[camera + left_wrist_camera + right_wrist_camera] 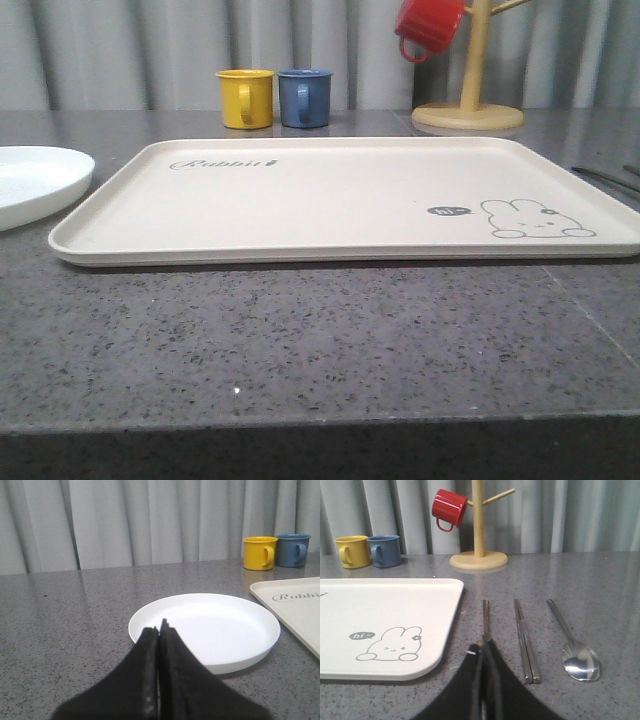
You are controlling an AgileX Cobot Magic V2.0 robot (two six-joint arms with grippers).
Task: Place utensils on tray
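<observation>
The tray [330,200] is lying empty across the middle of the front view on the grey surface [320,340]. The utensils are lying beside its right edge in the right wrist view: chopsticks [526,642] centre, spoon [574,645] right, fork [485,617] just above the right tool [484,645], whose fingers are pressing together empty. The left tool [159,632] is sitting closed before the white plate [240,630].

The worktop [300,340] looks like speckled grey stone, faintly glossy. The tray [330,195] is matt cream plastic. The spoon [577,660] and chopsticks [526,645] are polished, shiny metal. The mug stand [479,525] is smooth pale wood.
</observation>
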